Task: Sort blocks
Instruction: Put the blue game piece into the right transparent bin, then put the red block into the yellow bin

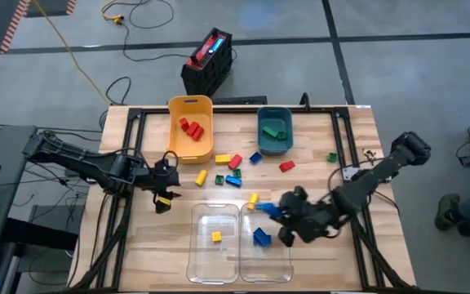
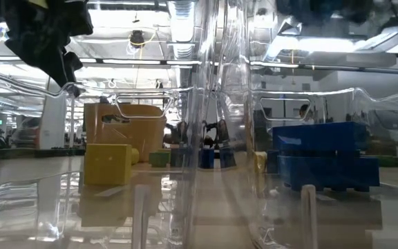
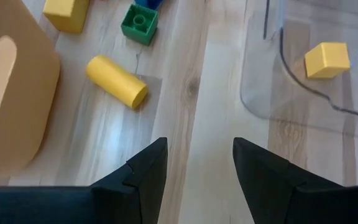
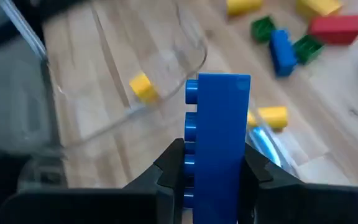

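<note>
My right gripper [image 4: 214, 155] is shut on a blue block [image 4: 217, 134] and hovers over the far end of the right clear bin [image 1: 265, 260], which holds two other blue blocks [image 1: 261, 237]. The left clear bin [image 1: 212, 260] holds a yellow block [image 1: 215, 236]. My left gripper [image 3: 197, 146] stands open above the wood, left of the clear bins, with nothing between its fingers. Loose blocks [image 1: 228, 167] in red, yellow, blue and green lie mid-table. The yellow bin [image 1: 191, 147] holds red blocks, and the teal bin [image 1: 274, 145] holds a green one. My right gripper pinches the blue block between its two fingers [image 4: 169, 163], one on the studded side [image 4: 190, 168] and one on the opposite side. The block's long axis runs along the fingers and sticks out past their tips. The fingers slant downward, and the block is lifted clear of table and bin.
A yellow cylinder [image 3: 117, 81] and a green block [image 3: 139, 23] lie ahead of my left gripper, beside the yellow bin's wall [image 3: 11, 93]. A red block [image 1: 286, 166] and a green one [image 1: 332, 157] lie toward the right. Black rails [image 1: 129, 163] run along the table's sides.
</note>
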Action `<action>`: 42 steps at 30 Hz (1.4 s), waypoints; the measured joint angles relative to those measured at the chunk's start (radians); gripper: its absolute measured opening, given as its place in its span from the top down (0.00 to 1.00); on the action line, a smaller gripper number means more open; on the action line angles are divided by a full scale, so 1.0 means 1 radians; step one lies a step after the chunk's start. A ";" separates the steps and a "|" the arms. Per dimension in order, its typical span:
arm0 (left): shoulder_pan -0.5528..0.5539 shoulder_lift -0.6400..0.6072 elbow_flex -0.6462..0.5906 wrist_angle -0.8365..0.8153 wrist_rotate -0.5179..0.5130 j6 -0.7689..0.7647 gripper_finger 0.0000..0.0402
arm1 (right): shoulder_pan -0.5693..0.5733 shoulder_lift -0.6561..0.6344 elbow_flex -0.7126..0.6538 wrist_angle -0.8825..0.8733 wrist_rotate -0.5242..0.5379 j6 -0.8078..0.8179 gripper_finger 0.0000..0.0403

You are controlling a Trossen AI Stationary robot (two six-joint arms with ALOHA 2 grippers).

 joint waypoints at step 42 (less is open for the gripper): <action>0.000 0.000 0.000 -0.004 -0.003 0.002 0.56 | -0.142 0.095 0.291 -0.563 -0.021 -0.079 0.42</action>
